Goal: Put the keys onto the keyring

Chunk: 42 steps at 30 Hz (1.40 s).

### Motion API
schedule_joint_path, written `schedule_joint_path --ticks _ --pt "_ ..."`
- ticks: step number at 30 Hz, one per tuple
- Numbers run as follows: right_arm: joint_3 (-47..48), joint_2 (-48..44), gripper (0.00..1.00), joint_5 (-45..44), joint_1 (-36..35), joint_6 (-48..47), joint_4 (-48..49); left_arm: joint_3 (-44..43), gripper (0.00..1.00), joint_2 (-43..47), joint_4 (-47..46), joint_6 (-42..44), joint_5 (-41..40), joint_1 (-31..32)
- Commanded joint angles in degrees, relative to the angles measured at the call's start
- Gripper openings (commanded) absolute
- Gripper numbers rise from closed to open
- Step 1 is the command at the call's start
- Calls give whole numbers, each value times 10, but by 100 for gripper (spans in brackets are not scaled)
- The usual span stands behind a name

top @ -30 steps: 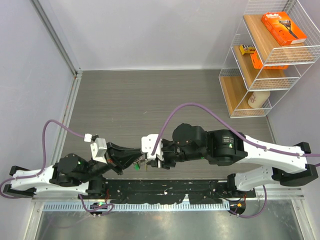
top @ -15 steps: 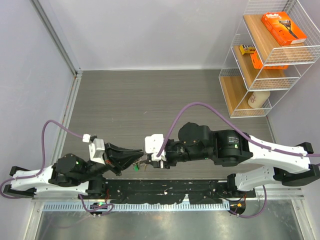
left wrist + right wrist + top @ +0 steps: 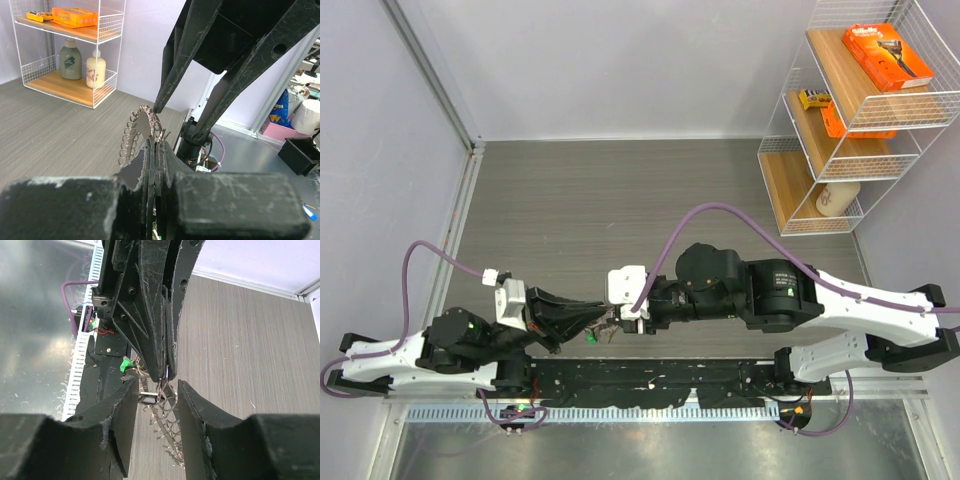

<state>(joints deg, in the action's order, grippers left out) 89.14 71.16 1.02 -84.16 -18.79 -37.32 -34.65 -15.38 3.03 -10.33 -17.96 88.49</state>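
Note:
The keyring (image 3: 169, 390) is a thin silver ring hanging from my left gripper (image 3: 168, 366), which is shut on it. Small silver loops line a curved strip below it, and a green tag (image 3: 126, 363) sits at its left. A small dark rectangular piece (image 3: 148, 399) hangs on the ring; I cannot tell what it is. My right gripper (image 3: 157, 390) is open, one finger on each side of the ring. From above, both grippers meet near the front edge, left gripper (image 3: 596, 322) and right gripper (image 3: 620, 322). In the left wrist view the keyring (image 3: 142, 117) sticks up from my left gripper (image 3: 154, 146).
A white wire shelf (image 3: 850, 120) stands at the back right with orange boxes (image 3: 886, 56) and a bottle (image 3: 832, 198). Below the grippers runs the black base rail (image 3: 650, 380). A purple cable (image 3: 720, 215) arcs over the right arm.
The right gripper's jaws have spread a little wider around the keyring. The left arm has barely moved, still shut on the ring.

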Motion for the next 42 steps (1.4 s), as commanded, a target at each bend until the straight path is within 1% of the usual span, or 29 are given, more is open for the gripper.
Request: schedule_joint_path --ticks 1,5,12,17,19,25,27,31,34,36,38,42 --pt "24 6 43 -8 -3 -6 30 -6 0 8 -57 -7 13 3" --pt "23 7 42 -8 -3 -6 30 -4 0 8 -58 -9 16 3" --pt "23 15 34 -8 -3 -7 27 -5 0 8 -60 -9 17 3" --pt "22 17 32 -8 -4 -5 22 -4 0 11 -60 -9 16 3" --pt "18 15 30 -8 -3 -5 22 -4 0 12 -60 -9 16 3" --pt "16 11 15 -8 -3 -3 20 -7 0 11 -60 -8 19 3" --pt "13 9 5 -8 -4 -3 20 -7 0 13 -61 -7 20 3" --pt "14 7 5 -8 -4 -2 16 -6 0 14 -60 -5 30 3" --pt "37 18 5 -8 -2 6 -7 -11 0 13 -48 -4 39 3" --pt "63 31 5 -8 -2 16 -32 -23 6 10 -32 -1 49 3" --pt "88 45 5 -8 -1 28 -55 -36 14 5 4 0 64 3" --pt "170 86 5 -8 -1 53 -121 -81 29 -7 85 5 90 3"
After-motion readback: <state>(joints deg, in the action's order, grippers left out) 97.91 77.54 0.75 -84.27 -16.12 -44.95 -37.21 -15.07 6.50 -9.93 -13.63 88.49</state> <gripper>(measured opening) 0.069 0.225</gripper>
